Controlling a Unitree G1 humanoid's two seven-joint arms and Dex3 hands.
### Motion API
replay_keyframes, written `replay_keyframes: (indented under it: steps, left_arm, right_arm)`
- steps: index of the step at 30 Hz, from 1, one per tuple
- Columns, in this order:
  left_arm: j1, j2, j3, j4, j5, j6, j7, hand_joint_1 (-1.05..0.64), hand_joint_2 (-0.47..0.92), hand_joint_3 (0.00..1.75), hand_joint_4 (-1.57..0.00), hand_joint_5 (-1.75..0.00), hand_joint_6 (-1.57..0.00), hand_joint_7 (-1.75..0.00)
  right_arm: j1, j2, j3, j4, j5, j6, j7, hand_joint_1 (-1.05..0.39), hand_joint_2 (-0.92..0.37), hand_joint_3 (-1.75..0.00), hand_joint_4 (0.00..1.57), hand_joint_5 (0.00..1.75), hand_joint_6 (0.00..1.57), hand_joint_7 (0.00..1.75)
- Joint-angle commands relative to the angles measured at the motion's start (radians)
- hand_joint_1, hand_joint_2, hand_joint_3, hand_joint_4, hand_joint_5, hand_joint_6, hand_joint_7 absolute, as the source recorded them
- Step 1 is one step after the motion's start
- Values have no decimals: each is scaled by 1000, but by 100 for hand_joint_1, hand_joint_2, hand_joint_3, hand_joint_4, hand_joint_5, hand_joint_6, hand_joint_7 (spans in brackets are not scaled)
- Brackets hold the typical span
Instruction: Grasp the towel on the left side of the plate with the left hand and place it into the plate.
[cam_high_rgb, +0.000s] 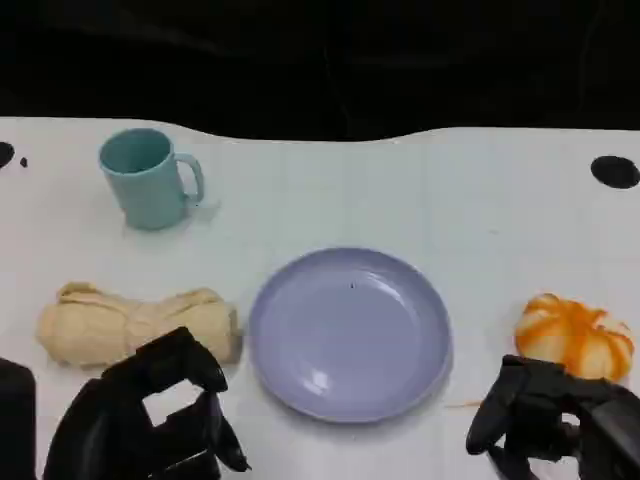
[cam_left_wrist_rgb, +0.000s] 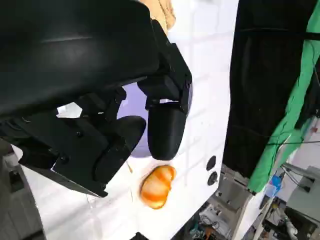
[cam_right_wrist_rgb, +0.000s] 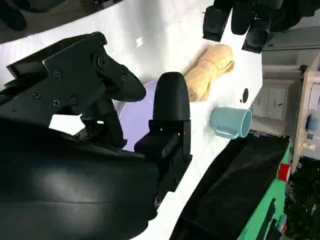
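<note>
1. Head view: the towel (cam_high_rgb: 135, 325) lies rolled up on the white table (cam_high_rgb: 420, 190), at 9 o'clock from the plate (cam_high_rgb: 350, 335) and just beside its rim, so the carry into the plate should be short.
2. The left hand (cam_high_rgb: 150, 415) hangs at the towel's 6 o'clock, fingers nearly closed and holding nothing. The uppermost fingertips (cam_high_rgb: 195, 360) overlap the towel's near edge in this view. I cannot tell whether they touch it.
3. This looks like the approach before the grasp, with the hand poised to open and close over the roll from the near side.
4. The right hand (cam_high_rgb: 545, 420) sits near 4 o'clock of the plate, just beside an orange pumpkin (cam_high_rgb: 575, 335). Its fingers are loosely apart and hold nothing.
5. A blue mug (cam_high_rgb: 150, 180) stands at 12 o'clock from the towel, well apart from it.
</note>
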Motion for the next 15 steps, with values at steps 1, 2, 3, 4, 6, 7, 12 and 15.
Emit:
replay_keyframes:
  steps: [1, 2, 3, 4, 6, 7, 12, 15]
  left_arm:
    - [-2, 9, 5, 2, 6, -5, 6, -6, 54, 134, -85, -175, -69, -175]
    - [-3, 8, 5, 2, 6, -4, 7, -6, 54, 134, -85, -175, -69, -175]
    - [-3, 8, 5, 2, 6, -4, 7, -6, 54, 134, -85, -175, -69, -175]
    - [-3, 9, 5, 3, 5, -6, 5, -6, 54, 135, -85, -175, -70, -175]
    - [-3, 12, 5, 4, 8, -10, 1, -6, 54, 135, -85, -175, -70, -175]
    - [-3, 13, 5, 5, 7, -10, 0, -6, 54, 135, -85, -175, -70, -175]
    - [-2, 13, 5, 6, 6, -12, -2, -6, 53, 135, -85, -175, -70, -175]
    - [-3, 10, 6, 3, 7, -5, 7, -6, 53, 135, -85, -175, -70, -175]
  right_arm:
    - [-2, -6, 0, -5, -3, -8, -2, -9, -60, -103, 72, 173, 66, 139]
    - [-2, -5, 0, -6, -3, -6, -3, -9, -60, -103, 72, 173, 66, 139]
    - [-2, -5, 0, -8, -3, -3, -4, -9, -60, -103, 72, 173, 66, 139]
    - [-3, -5, 1, -9, -3, 0, -4, -9, -60, -103, 71, 173, 66, 139]
    - [-3, -4, 2, -7, -4, -4, -4, -8, -60, -103, 72, 173, 66, 139]
    - [-3, -4, 2, -5, -5, -8, -4, -8, -60, -103, 72, 173, 66, 139]
    - [-3, -5, 3, -7, -7, -7, -3, -8, -60, -104, 72, 173, 66, 139]
    - [-3, -5, 3, -7, -8, -7, -3, -7, -60, -104, 72, 173, 66, 139]
